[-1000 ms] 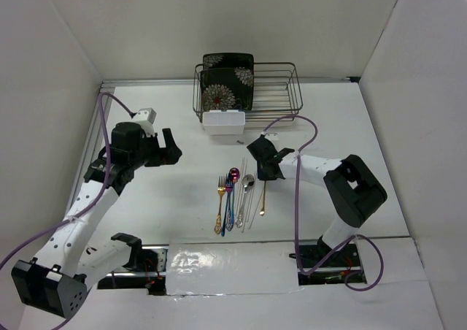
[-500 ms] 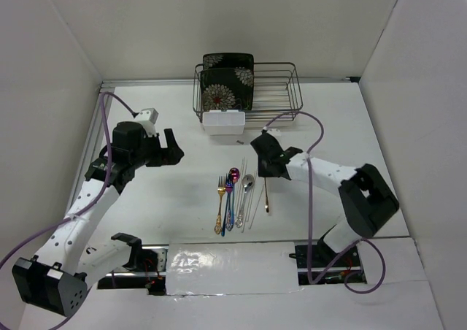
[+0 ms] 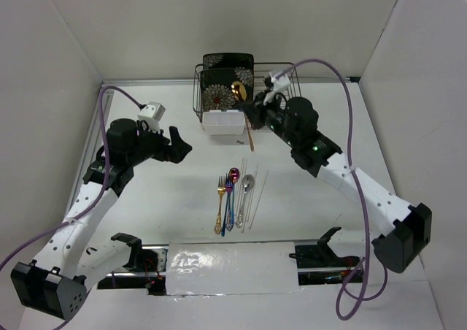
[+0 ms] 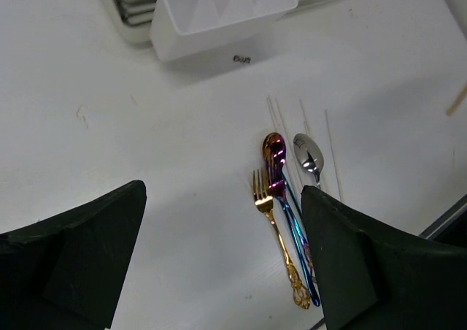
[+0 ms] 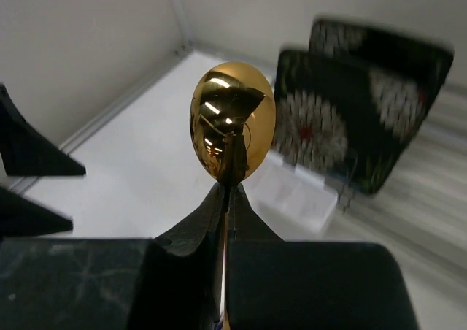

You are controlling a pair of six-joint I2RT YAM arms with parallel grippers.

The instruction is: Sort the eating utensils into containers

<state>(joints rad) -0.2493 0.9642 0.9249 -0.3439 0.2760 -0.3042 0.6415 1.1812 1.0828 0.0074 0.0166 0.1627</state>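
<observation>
In right end effector [image 5: 228, 191], gold spoon [image 5: 232, 120].

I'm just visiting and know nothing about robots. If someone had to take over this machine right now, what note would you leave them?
Left gripper: open, empty, hovering above the table.
Right gripper: shut on the gold spoon, bowl up, near the white caddy.
On the table, side by side: gold fork, purple-blue spoon, silver spoon, chopsticks.
Done: nothing visible in the caddy yet.
Left: drop the gold spoon in, then sort the rest.
</observation>
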